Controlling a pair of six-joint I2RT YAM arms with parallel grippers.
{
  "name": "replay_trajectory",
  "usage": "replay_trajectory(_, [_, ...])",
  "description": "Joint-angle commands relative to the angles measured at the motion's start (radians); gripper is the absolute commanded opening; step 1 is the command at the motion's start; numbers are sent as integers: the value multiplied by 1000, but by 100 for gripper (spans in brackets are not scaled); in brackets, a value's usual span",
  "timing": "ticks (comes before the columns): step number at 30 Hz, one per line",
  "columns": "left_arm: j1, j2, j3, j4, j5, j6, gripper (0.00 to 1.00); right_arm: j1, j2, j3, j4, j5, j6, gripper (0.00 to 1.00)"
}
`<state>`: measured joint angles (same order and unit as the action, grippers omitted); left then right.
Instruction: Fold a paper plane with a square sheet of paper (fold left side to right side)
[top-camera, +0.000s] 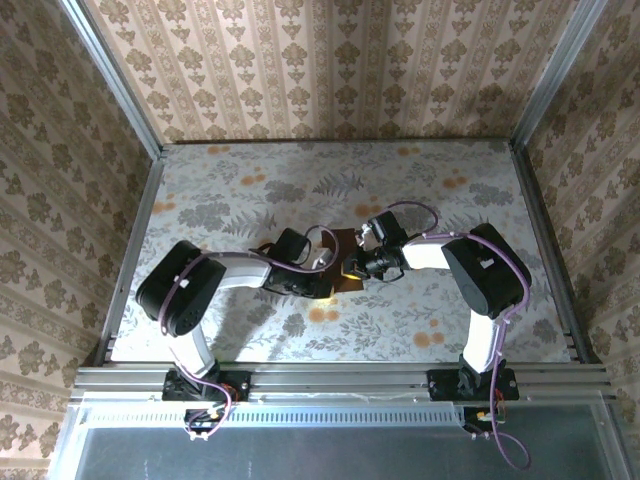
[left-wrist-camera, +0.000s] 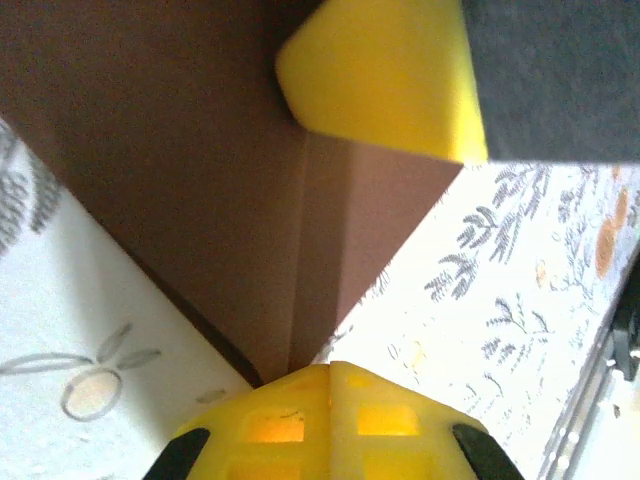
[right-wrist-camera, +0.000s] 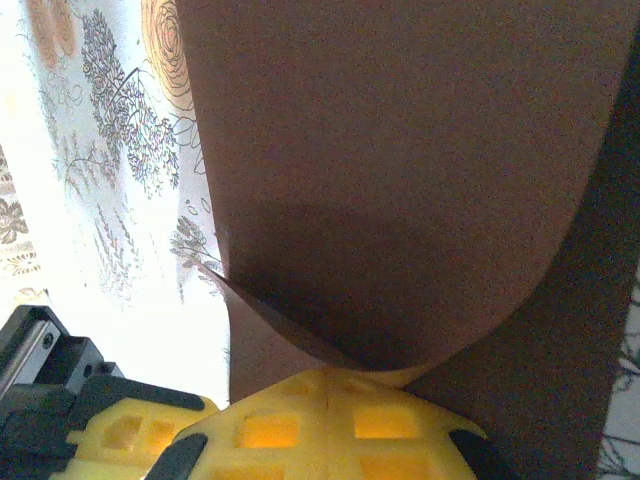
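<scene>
The paper lies at the middle of the table, under the spot where the two arms meet. The left hand is pressed together, its tips at a pointed corner of the paper. A crease runs straight out from them, and the sheet spreads ahead of the hand. The right hand is pressed together too, pinching an edge of the paper, which curls up and over in a smooth bend just ahead of it. From the left wrist, one of the right hand's fingers sits at the paper's far part, opposite the left tips.
</scene>
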<state>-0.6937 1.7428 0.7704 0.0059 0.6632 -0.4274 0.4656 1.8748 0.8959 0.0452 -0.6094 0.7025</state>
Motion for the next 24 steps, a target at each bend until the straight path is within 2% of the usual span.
replay_trajectory(1, [15, -57, -2, 4, 68, -36, 0, 4, 47, -23, -133, 83, -24, 0])
replay_trajectory(5, [38, -67, 25, 28, 84, -52, 0, 4, 46, -22, -130, 83, -23, 0])
replay_trajectory(10, [42, -11, 88, -22, 71, -8, 0, 5, 46, -24, -128, 82, -21, 0])
replay_trajectory(24, [34, 82, 118, -108, -52, 54, 0, 13, 43, -13, -131, 73, -21, 0])
